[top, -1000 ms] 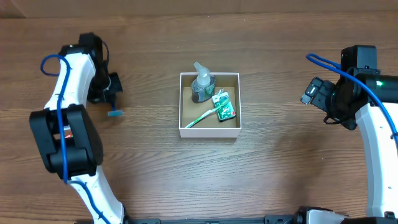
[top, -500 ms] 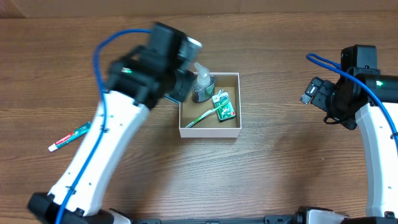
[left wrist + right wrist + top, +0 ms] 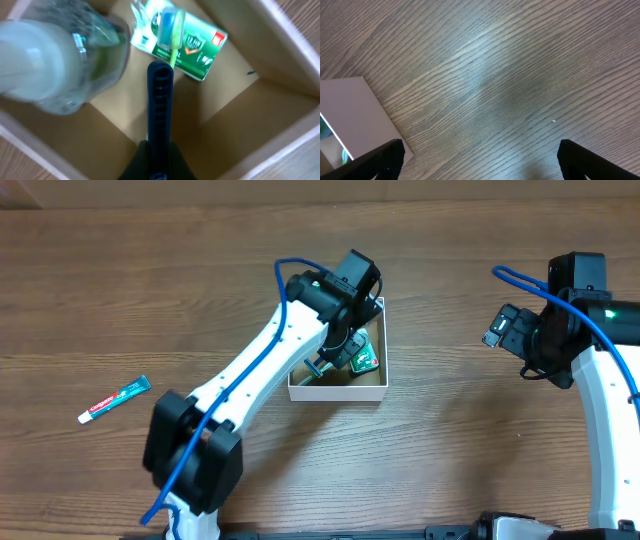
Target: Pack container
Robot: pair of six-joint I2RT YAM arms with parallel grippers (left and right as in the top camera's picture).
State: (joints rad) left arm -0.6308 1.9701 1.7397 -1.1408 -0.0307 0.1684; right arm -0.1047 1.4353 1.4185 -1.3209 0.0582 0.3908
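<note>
The container (image 3: 337, 393) is a white-walled box with a brown inside (image 3: 230, 115) at the table's middle. In it are a clear pump bottle (image 3: 55, 55), a green packet (image 3: 365, 358) (image 3: 197, 45) and a green toothbrush (image 3: 310, 377) whose head (image 3: 170, 22) lies on the packet. My left gripper (image 3: 330, 358) (image 3: 160, 162) is above the box, shut on a dark blue ridged bar (image 3: 160, 105) that points at the toothbrush head. My right gripper (image 3: 497, 328) (image 3: 480, 150) is open and empty over bare wood, right of the box.
A toothpaste tube (image 3: 113, 400) lies on the table at the far left. A white wall of the box (image 3: 350, 115) shows at the left edge of the right wrist view. My left arm hides the bottle in the overhead view.
My left arm has swung right from the box's left rim over the box, and its gripper is now above it. The right arm has not moved.
</note>
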